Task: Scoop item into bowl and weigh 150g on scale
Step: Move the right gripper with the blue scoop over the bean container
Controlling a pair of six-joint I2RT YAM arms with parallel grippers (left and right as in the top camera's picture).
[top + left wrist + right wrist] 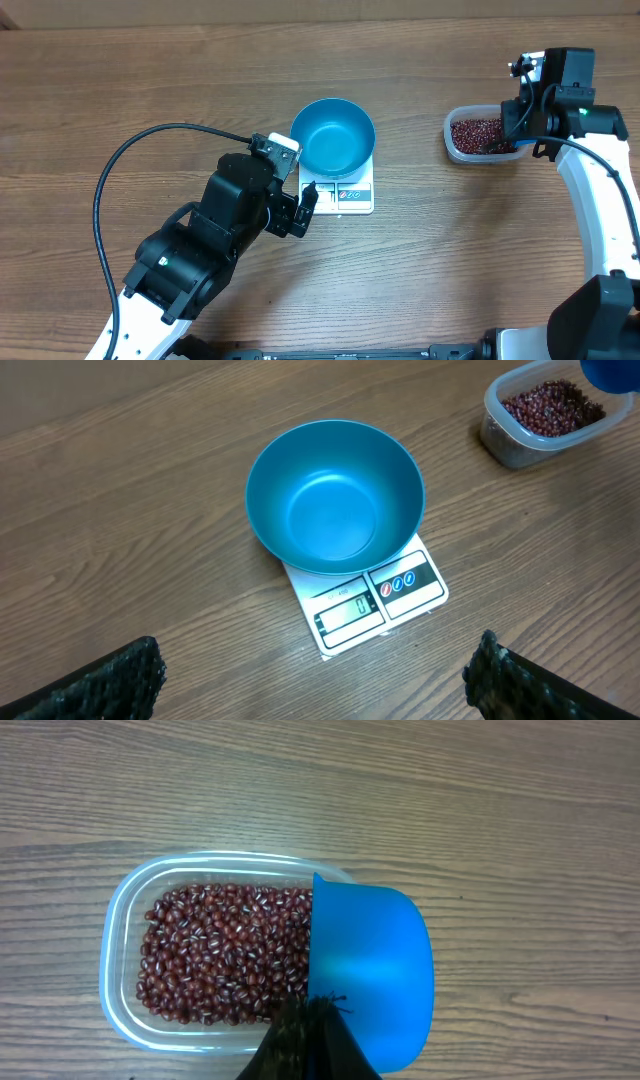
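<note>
Hovering just before the scale [385,600], the left gripper [315,685] stands wide apart, holding nothing. The bowl [335,495] sits empty on the scale. Well to the right, the beans [220,950] lie in a clear tub [120,920], with the right gripper [310,1030] above them, clamped on a blue scoop [370,970]. A heaped scoop could shed beans crossing over, and the left gripper could nudge the scale and skew the weight.

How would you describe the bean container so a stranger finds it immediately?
On the brown wooden table, look right of the round teal-blue bowl standing on the white square scale. There lies a clear rounded-rectangle plastic tub; unlike the empty bowl, it holds small dark red-brown beans.
</note>
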